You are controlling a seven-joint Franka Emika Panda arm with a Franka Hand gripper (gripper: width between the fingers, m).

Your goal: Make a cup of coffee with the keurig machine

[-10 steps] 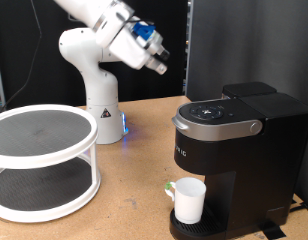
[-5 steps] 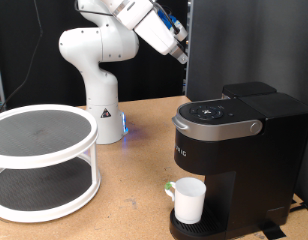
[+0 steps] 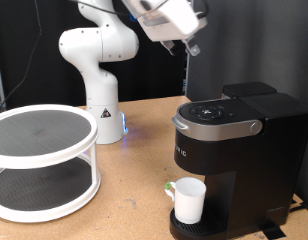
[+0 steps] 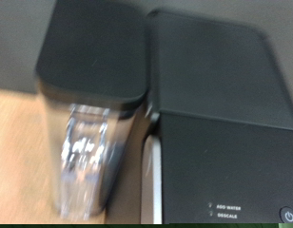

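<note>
Hovering high w/ fingers [image 3: 191,45] above keurig machine [image 3: 234,150], machine lying straight below; cup [image 3: 189,201] sitting on drip tray; finger opening: can't tell.

You're looking down on the keurig machine [image 4: 218,85], its clear water tank [image 4: 89,157] alongside, blurred.

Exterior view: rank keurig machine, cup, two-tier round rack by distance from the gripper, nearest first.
Gripper is at the exterior view's top.
1. keurig machine, just below it.
2. cup, lower, on the drip tray.
3. two-tier round rack, far at the exterior view's left.
</note>
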